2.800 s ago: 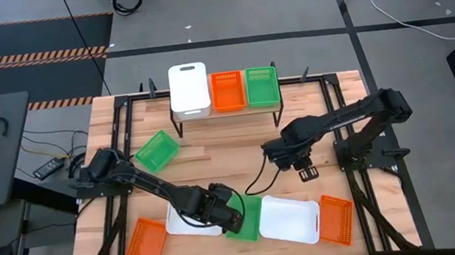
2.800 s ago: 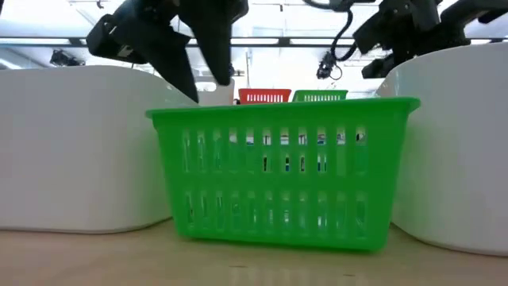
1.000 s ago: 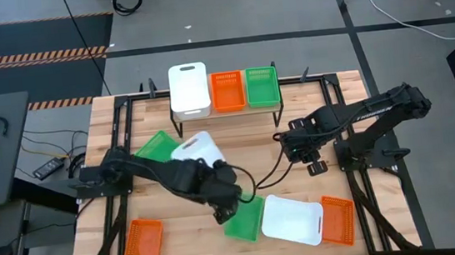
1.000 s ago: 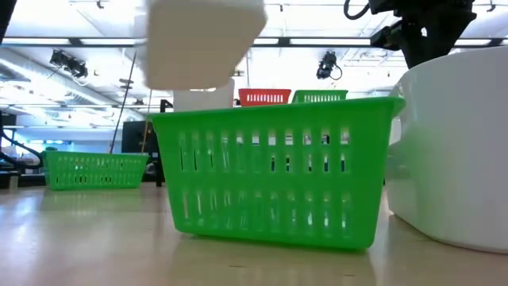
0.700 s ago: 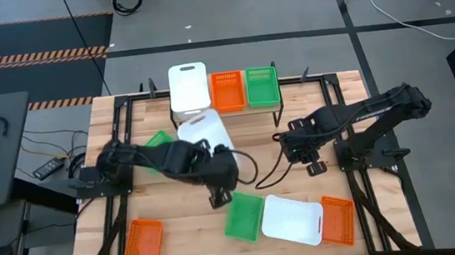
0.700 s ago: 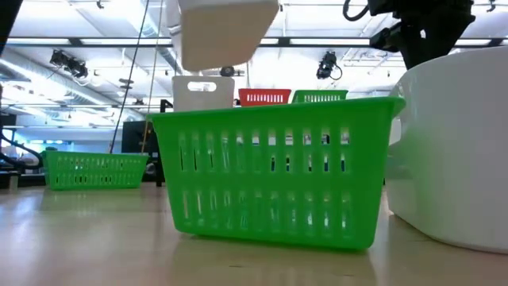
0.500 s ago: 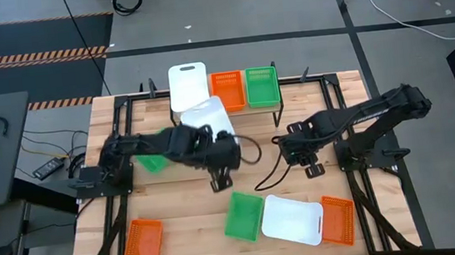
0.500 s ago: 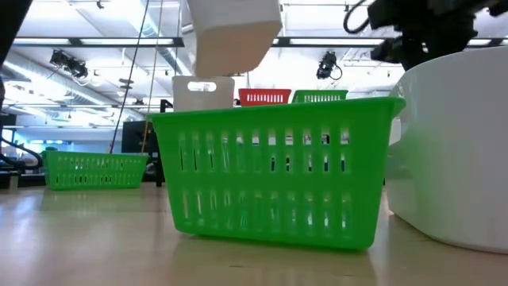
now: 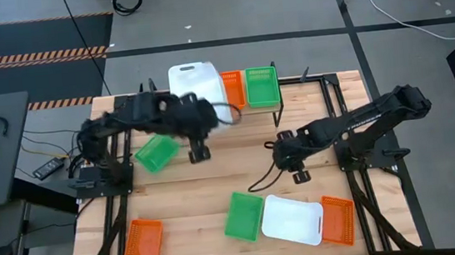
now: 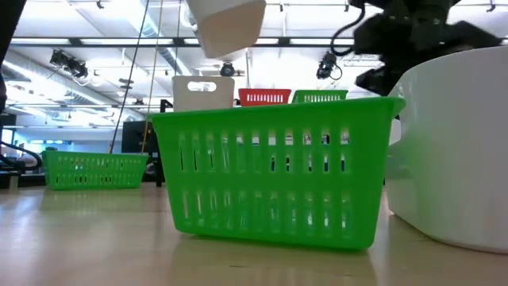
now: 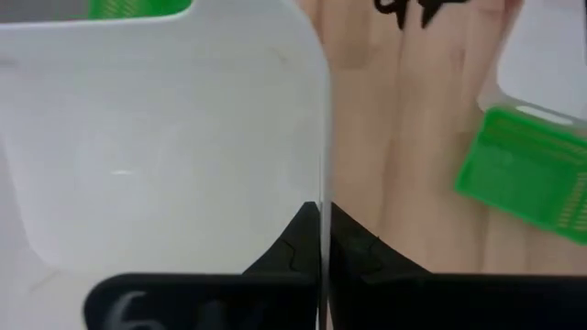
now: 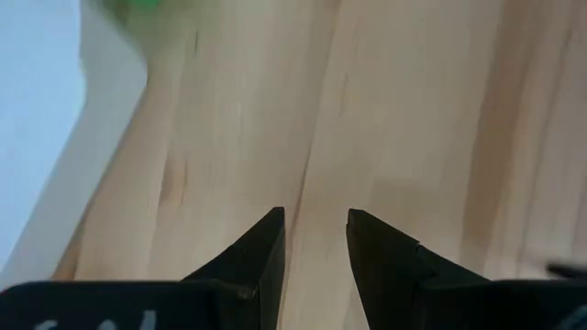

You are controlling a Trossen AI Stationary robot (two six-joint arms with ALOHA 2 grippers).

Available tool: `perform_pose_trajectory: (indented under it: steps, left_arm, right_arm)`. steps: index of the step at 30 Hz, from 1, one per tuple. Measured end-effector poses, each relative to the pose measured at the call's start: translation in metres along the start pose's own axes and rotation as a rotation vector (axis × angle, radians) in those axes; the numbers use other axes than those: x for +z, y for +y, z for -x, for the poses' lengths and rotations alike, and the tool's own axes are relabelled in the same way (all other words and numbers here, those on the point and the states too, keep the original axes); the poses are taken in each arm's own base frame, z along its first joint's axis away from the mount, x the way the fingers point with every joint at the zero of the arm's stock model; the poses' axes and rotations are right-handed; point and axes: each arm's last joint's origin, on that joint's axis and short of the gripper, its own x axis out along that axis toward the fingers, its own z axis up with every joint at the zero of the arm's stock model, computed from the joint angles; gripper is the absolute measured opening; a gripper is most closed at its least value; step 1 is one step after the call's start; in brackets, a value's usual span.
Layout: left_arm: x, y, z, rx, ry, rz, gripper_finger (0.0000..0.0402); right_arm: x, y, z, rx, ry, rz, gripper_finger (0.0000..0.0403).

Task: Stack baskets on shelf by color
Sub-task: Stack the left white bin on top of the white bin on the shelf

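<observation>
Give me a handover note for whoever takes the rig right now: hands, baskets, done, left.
Left hand: shut on a white basket, carried over the shelf's white basket.
Right hand: open, empty, low over the table mid-right.
Shelf: one white, one orange, one green.
Done: one basket of each colour placed.
Left: set the carried white down, then stack from the table two green, two orange, one white.

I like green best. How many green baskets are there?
3 green baskets: one on the shelf, one at the table's left, one in front beside a white basket. Nested ones might hide.
</observation>
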Motion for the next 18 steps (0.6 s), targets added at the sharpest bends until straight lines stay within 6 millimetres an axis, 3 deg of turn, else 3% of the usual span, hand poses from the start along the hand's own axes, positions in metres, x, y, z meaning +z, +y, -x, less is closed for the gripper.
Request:
perform_pose_trajectory:
  steps: [5,11,18]
  left_arm:
    - [-0.008,0.044,0.009,0.009,-0.014,-0.011,0.0004]
    - [-0.015,0.093,0.002,0.035,0.016,-0.051,0.0005]
    - [-0.027,0.126,-0.019,0.005,0.090,-0.046,0.0005]
  right_arm:
    - [0.010,-0.013,0.000,-0.035,-0.104,-0.021,0.0124]
    - [0.019,-0.036,0.003,-0.086,-0.219,-0.076,0.0124]
    - [0.020,-0.059,0.009,-0.136,-0.238,-0.085,0.0124]
